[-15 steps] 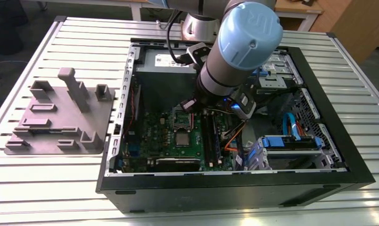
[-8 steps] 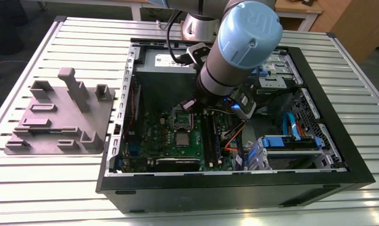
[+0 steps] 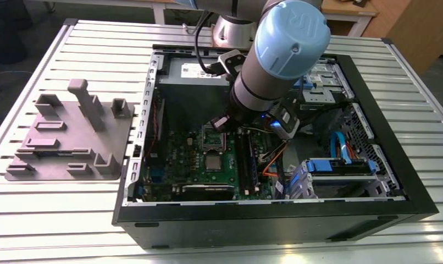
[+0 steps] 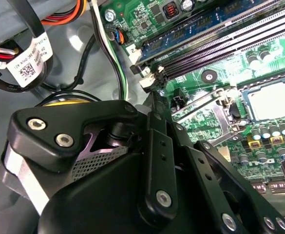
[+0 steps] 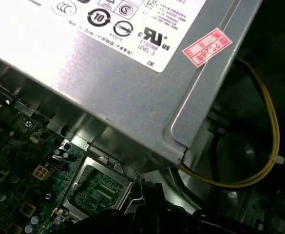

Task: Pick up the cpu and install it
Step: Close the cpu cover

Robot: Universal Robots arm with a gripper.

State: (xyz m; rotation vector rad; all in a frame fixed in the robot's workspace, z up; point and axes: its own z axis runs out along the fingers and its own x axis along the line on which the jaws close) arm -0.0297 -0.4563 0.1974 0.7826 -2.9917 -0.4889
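Poised inside the open computer case (image 3: 419, 206): gripper (image 3: 223, 125) low over the green motherboard (image 3: 184, 159), near the open socket (image 5: 96, 187); closed. Lying flat in that socket, apart from the gripper: the cpu (image 3: 212, 161), silvery top up. Likely light, stiff, slick and delicate underneath; best pinched by opposite thin edges. Also in the case: grey power supply (image 5: 132, 78), cables, blue-tabbed drive bay (image 3: 339, 165). Outside, a grey fixture tray (image 3: 67, 137).
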